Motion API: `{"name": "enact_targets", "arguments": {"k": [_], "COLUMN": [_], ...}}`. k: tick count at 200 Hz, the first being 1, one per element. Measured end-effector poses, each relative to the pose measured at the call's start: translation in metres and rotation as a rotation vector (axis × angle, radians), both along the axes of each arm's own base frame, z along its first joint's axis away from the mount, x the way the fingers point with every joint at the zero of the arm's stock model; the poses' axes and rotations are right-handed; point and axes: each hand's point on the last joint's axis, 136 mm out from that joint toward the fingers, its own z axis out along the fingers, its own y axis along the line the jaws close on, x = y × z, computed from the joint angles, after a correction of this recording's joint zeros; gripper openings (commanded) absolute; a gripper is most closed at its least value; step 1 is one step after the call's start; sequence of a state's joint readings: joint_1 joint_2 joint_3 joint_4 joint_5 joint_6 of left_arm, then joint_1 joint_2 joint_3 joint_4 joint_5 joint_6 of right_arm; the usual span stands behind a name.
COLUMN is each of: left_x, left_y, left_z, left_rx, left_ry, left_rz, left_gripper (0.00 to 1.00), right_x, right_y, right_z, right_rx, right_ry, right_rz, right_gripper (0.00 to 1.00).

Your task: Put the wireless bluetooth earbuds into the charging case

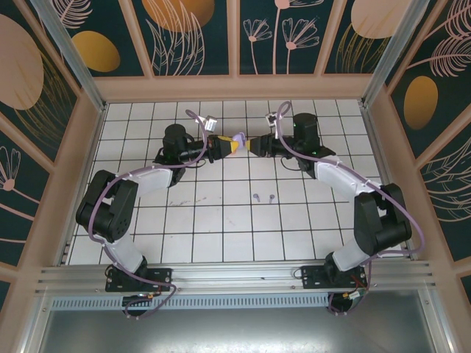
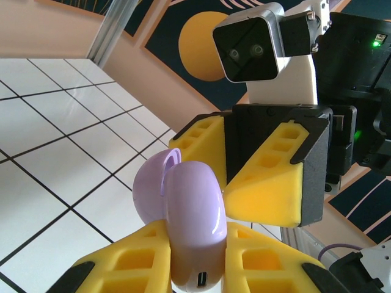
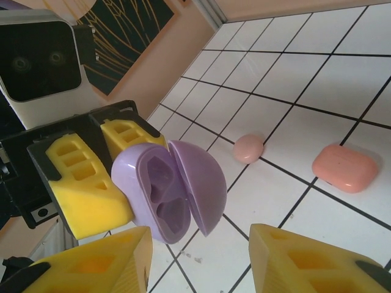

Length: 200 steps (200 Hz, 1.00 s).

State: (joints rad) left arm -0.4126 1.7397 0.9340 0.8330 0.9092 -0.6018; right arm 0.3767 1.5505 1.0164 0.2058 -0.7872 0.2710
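Overhead, at the far middle of the worktop (image 1: 184,220), my left end effector (image 1: 231,144) is clenching the lilac charging case (image 1: 238,137) aloft, presenting it for loading, I judge. Two purple earbuds (image 1: 256,197) are lying close together, nearer me.

Left wrist: the case is sitting upright between the fingers (image 2: 128,262), lid open.

Right wrist: empty sockets are facing my right end effector (image 3: 200,238), which is hanging released, grasping nothing.
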Motion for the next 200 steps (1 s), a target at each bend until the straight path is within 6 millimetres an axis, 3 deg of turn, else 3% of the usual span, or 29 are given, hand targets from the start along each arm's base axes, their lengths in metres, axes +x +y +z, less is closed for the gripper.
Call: {"name": "enact_targets", "arguments": {"k": [84, 200], "left_x": [0.0, -0.001], "left_y": [0.0, 0.0], "left_z": [0.001, 0.004], "left_rx": [-0.001, -0.004], "left_ry": [-0.003, -0.007], "left_rz": [-0.001, -0.007], "left_gripper": [0.0, 0.0], "right_x": [0.011, 0.022], "right_y": [0.005, 0.01], "right_z": [-0.017, -0.004], "right_rx": [-0.015, 0.011], "right_ry": [0.041, 0.035], "right_rz": [-0.008, -0.016], "right_gripper": [0.39, 0.33]}}
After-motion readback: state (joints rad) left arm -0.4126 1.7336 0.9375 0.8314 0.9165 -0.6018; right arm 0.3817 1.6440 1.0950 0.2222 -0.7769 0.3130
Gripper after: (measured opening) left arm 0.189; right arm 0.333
